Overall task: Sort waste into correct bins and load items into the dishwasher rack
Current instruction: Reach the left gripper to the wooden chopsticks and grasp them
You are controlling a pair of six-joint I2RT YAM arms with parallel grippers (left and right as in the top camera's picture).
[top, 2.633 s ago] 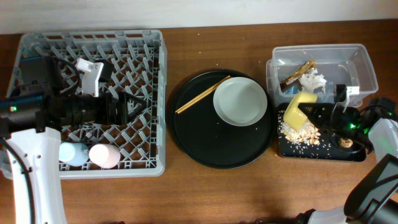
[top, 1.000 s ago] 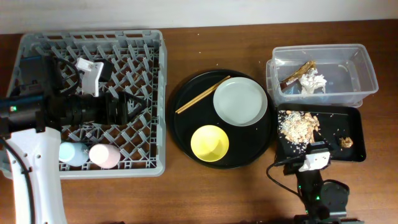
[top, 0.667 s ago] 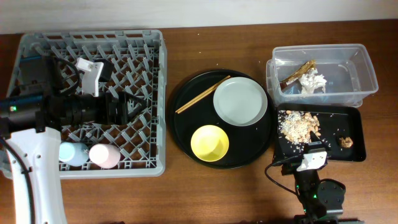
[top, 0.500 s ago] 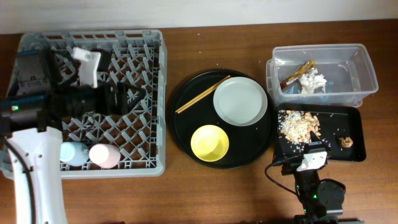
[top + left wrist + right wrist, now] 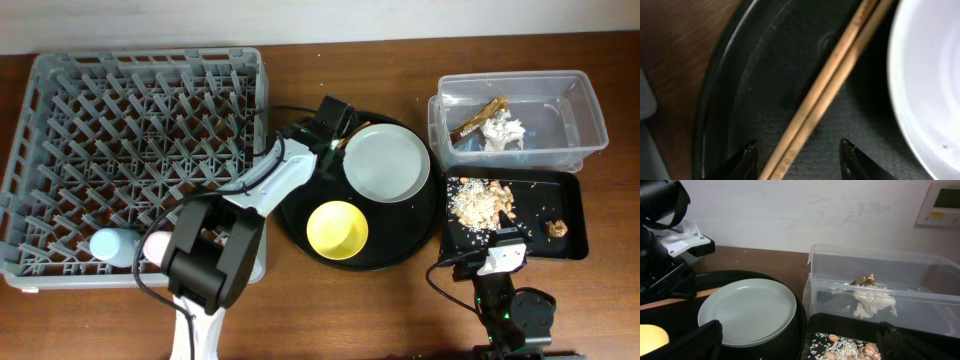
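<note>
My left gripper reaches over the large round black tray. Its jaws stand open on either side of the thin wooden chopsticks, with a gap on both sides. The pale grey plate lies just right of them and the yellow bowl in front. The blue cup and pink cup sit in the grey dishwasher rack. The napkin and brown wrapper lie in the clear tub. Food scraps lie in the black tray. My right gripper stands open and empty before that tray.
The left arm crosses the rack's front right corner and part of the round tray. Bare wooden table shows behind the round tray. A white wall stands behind the table.
The left arm has swung from over the rack to the round tray and now straddles the chopsticks, its jaws narrower than before. The right arm has moved and opened its gripper.
</note>
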